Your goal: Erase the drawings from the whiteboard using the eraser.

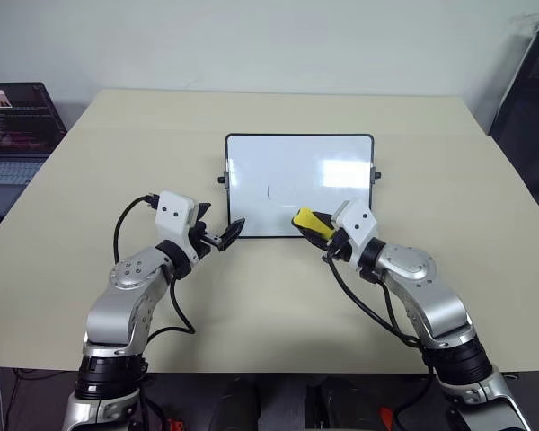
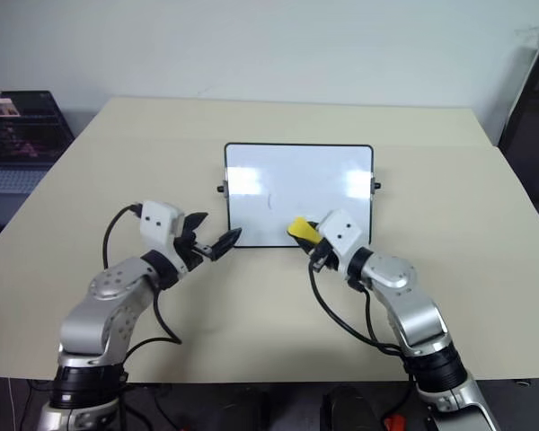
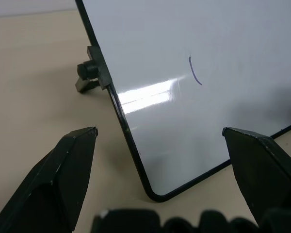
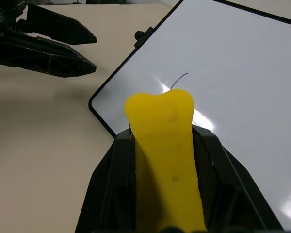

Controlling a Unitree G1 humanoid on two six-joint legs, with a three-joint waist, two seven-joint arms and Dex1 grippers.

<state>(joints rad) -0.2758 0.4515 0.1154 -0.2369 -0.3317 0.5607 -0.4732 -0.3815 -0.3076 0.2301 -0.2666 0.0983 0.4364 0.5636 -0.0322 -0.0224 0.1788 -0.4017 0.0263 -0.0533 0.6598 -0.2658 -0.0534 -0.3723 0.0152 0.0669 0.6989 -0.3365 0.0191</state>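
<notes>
The whiteboard [image 1: 341, 193] stands upright in the middle of the table, black-framed with small knobs on its side edges. Of the drawings, one short curved dark stroke [image 1: 269, 190] shows left of the board's centre, also seen as a stroke [image 3: 195, 72] in the left wrist view. My right gripper [image 1: 316, 227] is shut on the yellow eraser [image 4: 166, 141], which hangs in front of the board's lower edge, just short of the stroke. My left gripper [image 1: 221, 226] stands open at the board's lower left corner, one finger on each side of that corner [image 3: 155, 194].
The beige table [image 1: 117, 162] has free room all around the board. An open laptop [image 1: 13, 126] sits beyond the table's left edge. A dark frame or rack [image 1: 532, 99] stands past the far right corner.
</notes>
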